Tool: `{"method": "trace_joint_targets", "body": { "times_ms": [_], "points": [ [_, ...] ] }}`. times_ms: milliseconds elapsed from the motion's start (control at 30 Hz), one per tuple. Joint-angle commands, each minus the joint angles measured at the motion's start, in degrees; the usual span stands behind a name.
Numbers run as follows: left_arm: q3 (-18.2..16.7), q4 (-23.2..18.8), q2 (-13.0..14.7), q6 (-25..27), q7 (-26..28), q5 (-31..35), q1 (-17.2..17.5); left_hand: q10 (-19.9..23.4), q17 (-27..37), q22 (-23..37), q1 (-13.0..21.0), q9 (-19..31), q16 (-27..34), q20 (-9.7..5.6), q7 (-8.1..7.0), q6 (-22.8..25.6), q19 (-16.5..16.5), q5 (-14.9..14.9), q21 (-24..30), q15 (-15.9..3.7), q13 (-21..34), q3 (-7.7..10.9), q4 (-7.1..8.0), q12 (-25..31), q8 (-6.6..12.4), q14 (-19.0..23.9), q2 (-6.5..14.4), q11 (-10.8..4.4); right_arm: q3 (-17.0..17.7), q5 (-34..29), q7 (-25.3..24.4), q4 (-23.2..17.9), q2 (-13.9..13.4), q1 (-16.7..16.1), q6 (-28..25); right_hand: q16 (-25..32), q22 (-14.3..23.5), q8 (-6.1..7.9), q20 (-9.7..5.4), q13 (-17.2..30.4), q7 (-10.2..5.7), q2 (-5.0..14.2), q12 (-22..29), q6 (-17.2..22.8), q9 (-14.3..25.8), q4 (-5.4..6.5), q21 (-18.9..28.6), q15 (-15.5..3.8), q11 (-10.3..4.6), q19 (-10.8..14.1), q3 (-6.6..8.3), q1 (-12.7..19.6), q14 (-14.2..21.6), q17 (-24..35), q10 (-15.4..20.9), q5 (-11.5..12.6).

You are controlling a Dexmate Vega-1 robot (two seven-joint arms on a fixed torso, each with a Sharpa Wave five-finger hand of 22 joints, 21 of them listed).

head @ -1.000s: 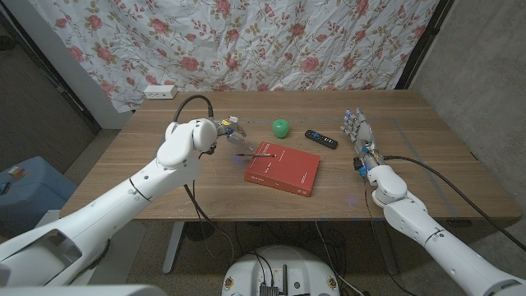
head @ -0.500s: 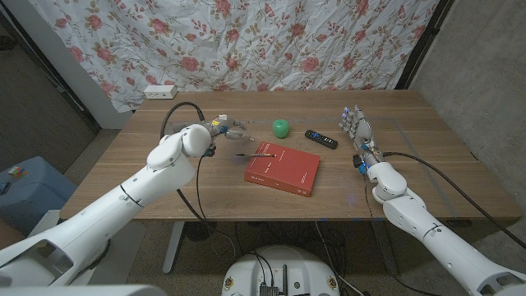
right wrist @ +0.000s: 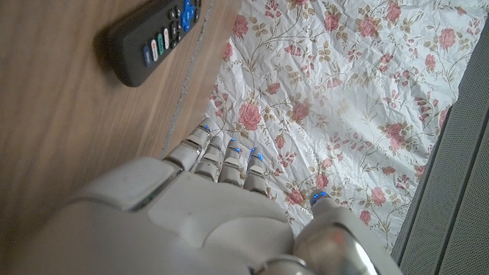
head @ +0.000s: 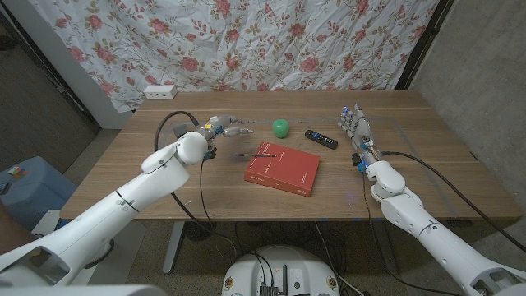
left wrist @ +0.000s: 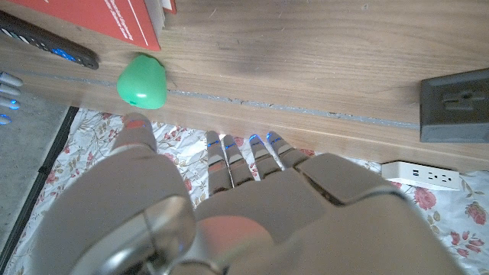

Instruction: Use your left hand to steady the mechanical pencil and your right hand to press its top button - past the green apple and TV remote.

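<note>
The mechanical pencil (head: 255, 154) lies thin and dark across the far left corner of a red book (head: 283, 167) in the middle of the table. Behind the book sit the green apple (head: 281, 127) and the black TV remote (head: 321, 139). My left hand (head: 224, 126) hovers left of the apple and behind the pencil, fingers stretched out and holding nothing. The left wrist view looks over that hand (left wrist: 229, 206) to the apple (left wrist: 141, 82) and the book (left wrist: 114, 19). My right hand (head: 357, 127) stands upright right of the remote (right wrist: 153, 38), fingers straight and empty.
A white power strip (head: 159, 91) lies at the table's far left edge, below a flowered curtain (head: 271, 41). A black cable (head: 177, 123) loops over my left arm. Bare wood (head: 427, 156) spreads around the book and along the right side.
My left hand has drawn back and to the left, away from the pencil. The right hand has barely moved.
</note>
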Motion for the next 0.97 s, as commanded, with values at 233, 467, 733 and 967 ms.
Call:
{"method": "trace_joint_targets", "body": {
  "times_ms": [233,467,733,967],
  "points": [
    [-1.6,9.8,-4.6,-18.7,26.2,-19.6,2.6,0.1,0.2,0.1,-1.4,0.1,0.3,-1.62,0.87,0.0,1.2,0.2,0.2,-1.57,0.0,0.73,1.03,0.4,0.13,0.8,2.4,0.65,-0.4,0.3,-0.3,2.8,2.7,2.6,-0.3,0.4,0.1,0.33,-0.11,0.1,0.19,0.69,0.5,0.4,0.1,0.03,0.4,-0.43,0.01,0.3,-0.27,-0.1,0.7,0.1,1.1,0.3],
    [-1.3,14.4,-7.4,-23.9,29.8,-22.7,2.2,0.4,0.2,0.1,-1.5,0.1,0.4,-1.73,1.05,0.1,1.6,0.2,0.2,-1.58,0.0,1.02,0.98,0.5,0.19,1.1,2.9,0.45,-0.8,-0.1,-0.6,3.9,3.4,3.6,-0.3,0.5,0.1,0.28,-0.07,0.1,0.33,0.7,0.5,0.3,0.1,0.06,0.4,-0.56,-0.04,0.5,-0.37,-0.1,1.0,0.0,1.3,0.3],
    [-1.2,19.5,-10.6,-30.1,32.3,-26.2,1.4,0.2,0.2,0.1,-1.7,0.0,0.2,-1.31,1.23,0.2,1.8,0.5,0.0,-0.98,0.0,2.29,1.06,0.5,0.17,0.9,5.1,0.7,-1.3,1.0,1.1,5.5,4.1,5.4,-0.8,0.5,0.1,0.27,-0.17,0.1,0.42,0.79,0.6,0.4,0.1,0.09,0.4,-0.67,-0.3,0.5,-0.4,-0.1,1.1,0.0,1.8,0.4],
    [-2.1,26.7,-15.2,-41.3,34.8,-30.1,0.9,1.1,0.1,0.1,-1.7,0.0,0.4,-1.3,1.12,1.7,3.5,0.7,0.3,-1.27,0.0,3.79,0.8,0.8,0.61,1.9,6.0,0.42,-1.8,0.8,1.0,6.0,4.4,6.5,-1.9,0.6,0.1,0.16,-0.12,0.1,0.67,0.85,0.5,0.2,0.1,0.11,0.4,-0.72,-0.22,0.6,-0.44,0.0,1.3,0.0,1.9,0.4]
  ]
}}
